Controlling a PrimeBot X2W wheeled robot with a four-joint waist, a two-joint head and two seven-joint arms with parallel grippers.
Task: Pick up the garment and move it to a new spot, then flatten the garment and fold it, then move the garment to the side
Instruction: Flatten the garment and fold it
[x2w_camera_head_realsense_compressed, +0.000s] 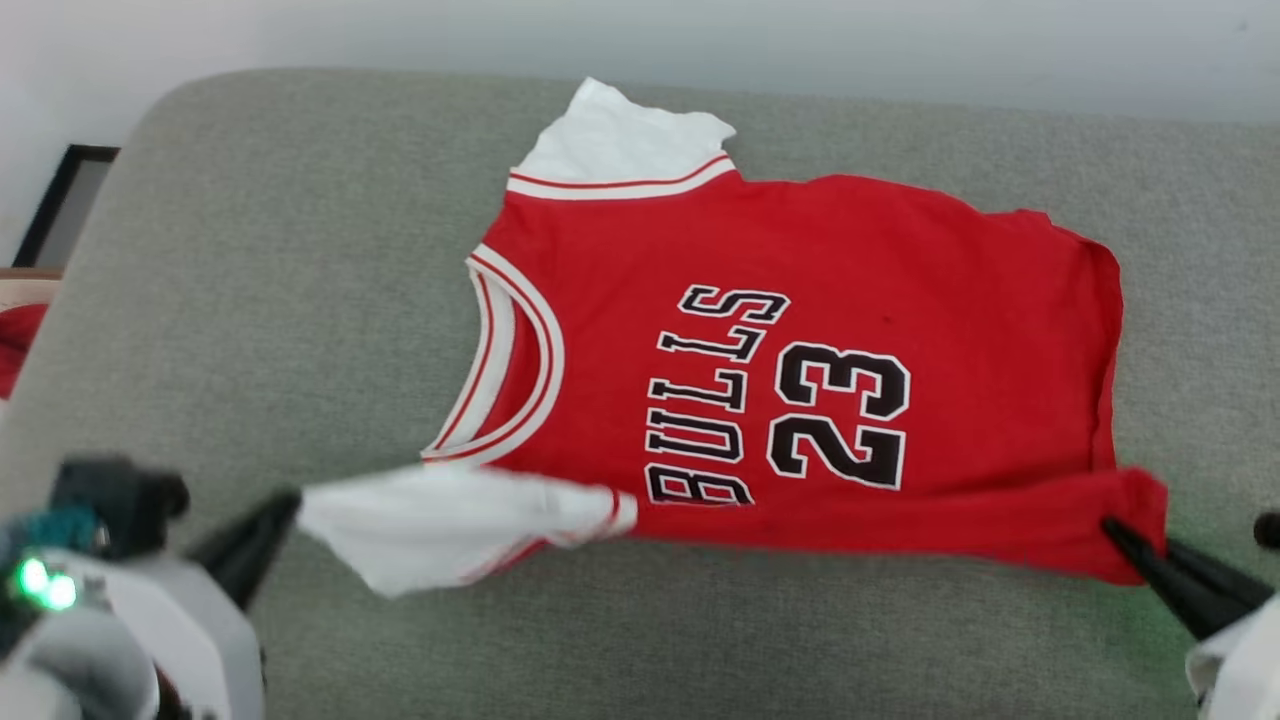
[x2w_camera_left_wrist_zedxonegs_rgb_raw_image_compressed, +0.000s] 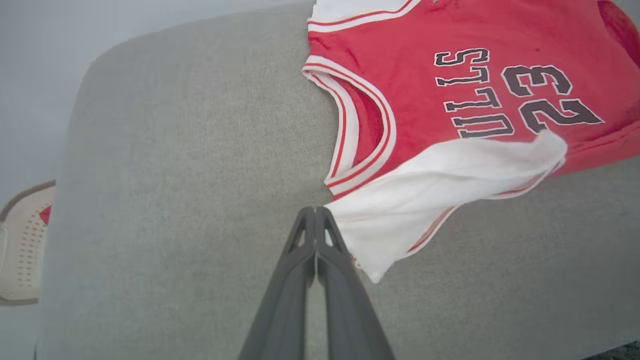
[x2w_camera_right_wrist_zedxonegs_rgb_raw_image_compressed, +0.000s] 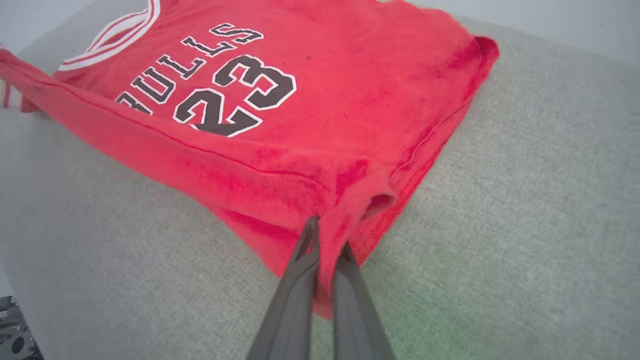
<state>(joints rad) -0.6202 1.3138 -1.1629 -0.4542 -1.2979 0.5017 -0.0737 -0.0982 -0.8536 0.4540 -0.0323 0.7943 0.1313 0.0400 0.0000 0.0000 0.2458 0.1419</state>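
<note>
Your right tool (x2w_camera_right_wrist_zedxonegs_rgb_raw_image_compressed: 327, 234) reaches in low from the near right, its fingers clenched on the near hem corner of the shirt (x2w_camera_head_realsense_compressed: 850, 250). Your left tool (x2w_camera_left_wrist_zedxonegs_rgb_raw_image_compressed: 315, 211) points in from the near left with its fingers pressed together, tips pinching the edge of the white sleeve (x2w_camera_head_realsense_compressed: 430, 520). The shirt lies spread on the grey cushion (x2w_camera_head_realsense_compressed: 280, 250).

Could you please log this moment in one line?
garment on cushion; right gripper shut on hem corner; left gripper shut at sleeve

Grey-green sofa cushion (x2w_camera_head_realsense_compressed: 250, 300) in foregrnd, pale wall (x2w_camera_head_realsense_compressed: 900, 40) behind, dark frame (x2w_camera_head_realsense_compressed: 60, 200) far left; soft even light.
</note>
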